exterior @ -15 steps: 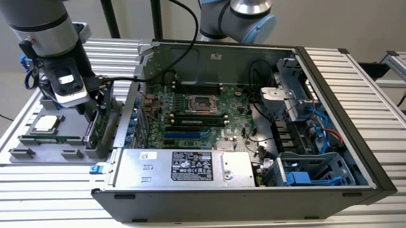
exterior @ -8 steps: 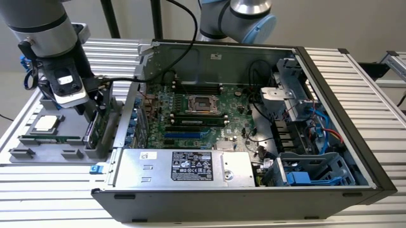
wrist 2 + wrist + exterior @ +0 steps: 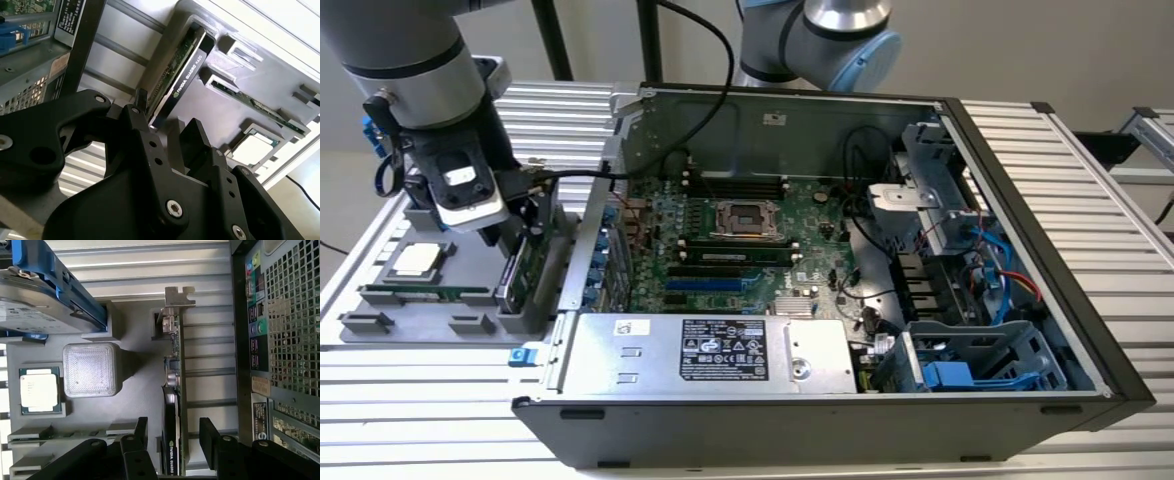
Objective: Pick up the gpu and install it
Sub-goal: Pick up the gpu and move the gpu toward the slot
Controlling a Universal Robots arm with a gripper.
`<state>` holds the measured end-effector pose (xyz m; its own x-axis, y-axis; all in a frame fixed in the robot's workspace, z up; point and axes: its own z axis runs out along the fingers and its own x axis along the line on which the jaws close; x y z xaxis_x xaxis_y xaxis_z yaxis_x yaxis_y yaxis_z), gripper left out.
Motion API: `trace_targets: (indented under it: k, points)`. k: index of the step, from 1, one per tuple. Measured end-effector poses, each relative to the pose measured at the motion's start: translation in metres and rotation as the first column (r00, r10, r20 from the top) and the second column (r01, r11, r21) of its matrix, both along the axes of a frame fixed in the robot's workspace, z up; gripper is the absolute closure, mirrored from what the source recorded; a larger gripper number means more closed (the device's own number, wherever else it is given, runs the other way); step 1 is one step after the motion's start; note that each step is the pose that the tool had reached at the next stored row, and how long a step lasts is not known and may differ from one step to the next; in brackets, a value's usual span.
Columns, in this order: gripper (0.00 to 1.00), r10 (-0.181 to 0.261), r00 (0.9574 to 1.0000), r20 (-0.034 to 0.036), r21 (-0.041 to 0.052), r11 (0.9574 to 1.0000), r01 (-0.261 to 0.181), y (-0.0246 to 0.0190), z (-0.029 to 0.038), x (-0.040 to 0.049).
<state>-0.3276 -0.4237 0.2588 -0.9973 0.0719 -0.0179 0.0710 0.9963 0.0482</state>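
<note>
The gpu (image 3: pixel 174 390) stands on its long edge in a slot of the grey parts tray (image 3: pixel 400 330), beside the open computer case (image 3: pixel 854 250). Its silver end bracket (image 3: pixel 179 297) points away from the gripper in the first wrist view. The black cooler face (image 3: pixel 186 70) shows in the second wrist view. My gripper (image 3: pixel 175 432) is open and straddles the card, one finger (image 3: pixel 140 432) on each side with a gap to the board. In the exterior view the gripper (image 3: pixel 518 235) hangs low over the gpu (image 3: pixel 518 278) at the tray's case-side end.
The tray also holds a hard drive in a blue frame (image 3: pixel 35 305), a processor (image 3: pixel 40 390), a memory stick (image 3: pixel 427 292) and a grey block (image 3: pixel 90 369). Inside the case lie the motherboard (image 3: pixel 734 250), its blue slots (image 3: pixel 714 285) and a silver power supply (image 3: pixel 707 350).
</note>
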Motion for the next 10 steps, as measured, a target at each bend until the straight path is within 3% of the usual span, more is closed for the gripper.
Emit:
trace_targets:
  k: [10]
  points:
    - [0.0, 0.0, 1.0, 0.0, 0.0, 1.0, 0.0, 0.0, -0.009, 0.0]
